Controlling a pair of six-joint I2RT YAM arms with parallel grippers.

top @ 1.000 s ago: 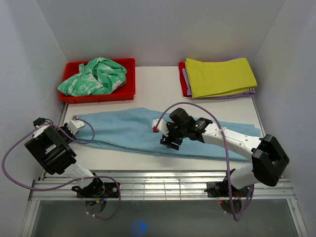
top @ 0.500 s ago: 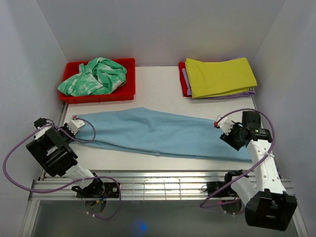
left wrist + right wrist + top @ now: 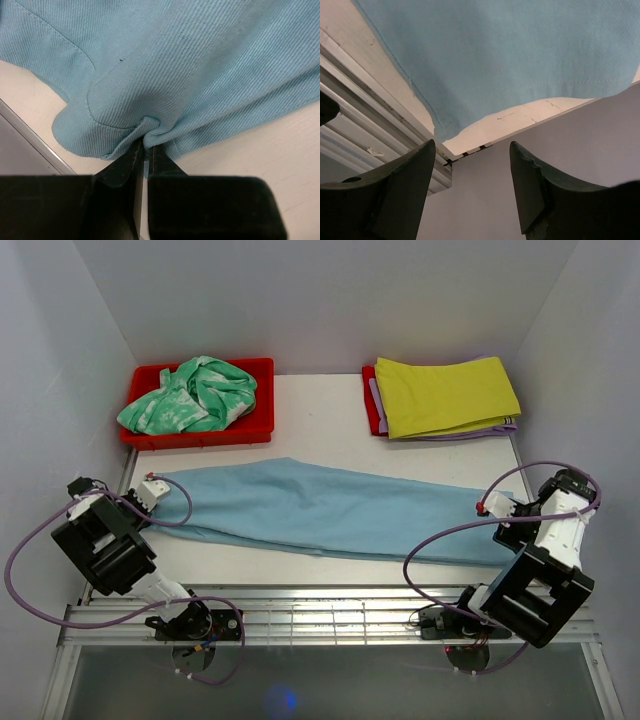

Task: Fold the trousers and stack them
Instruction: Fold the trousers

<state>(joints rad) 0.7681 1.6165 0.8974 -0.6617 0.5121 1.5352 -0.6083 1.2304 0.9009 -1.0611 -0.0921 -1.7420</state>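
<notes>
Sky-blue soft cloth trousers lie stretched flat across the white table. They reach from its left edge almost to its right edge, and the right end sits a little nearer the arms than the left end.

At the left end, the black two-finger left gripper has its fingers pressed together on a small puckered fold at the edge of the trousers, with the cloth bunching up around the tips. At the right end, the black right gripper has its fingers spread wide with nothing between them. It hangs over the corner of the trousers, close to where the table meets the right wall.

At the far left, just behind the trousers, a red plastic tray holds a crumpled mint-green-and-white patterned garment. At the far right lies a folded yellow-green cloth.
</notes>
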